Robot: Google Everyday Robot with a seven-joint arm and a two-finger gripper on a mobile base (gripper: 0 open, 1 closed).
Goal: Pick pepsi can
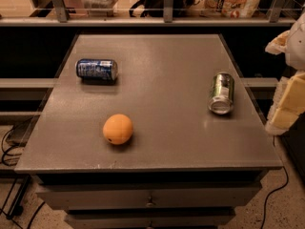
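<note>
Reaching the pepsi can [96,69] means crossing the bench [162,56]: we find it on its side at far left, long axis running left-right, well apart from the gripper [286,104] at the view's right edge. We cannot tell whether the gripper is open or closed. The green-and-silver can [221,93] lies nearer to it.

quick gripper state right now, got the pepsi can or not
Gripper: at the right edge of view, beside the table; open or shut cannot be told. The pepsi can is not held; it lies on its side, back left.
</note>
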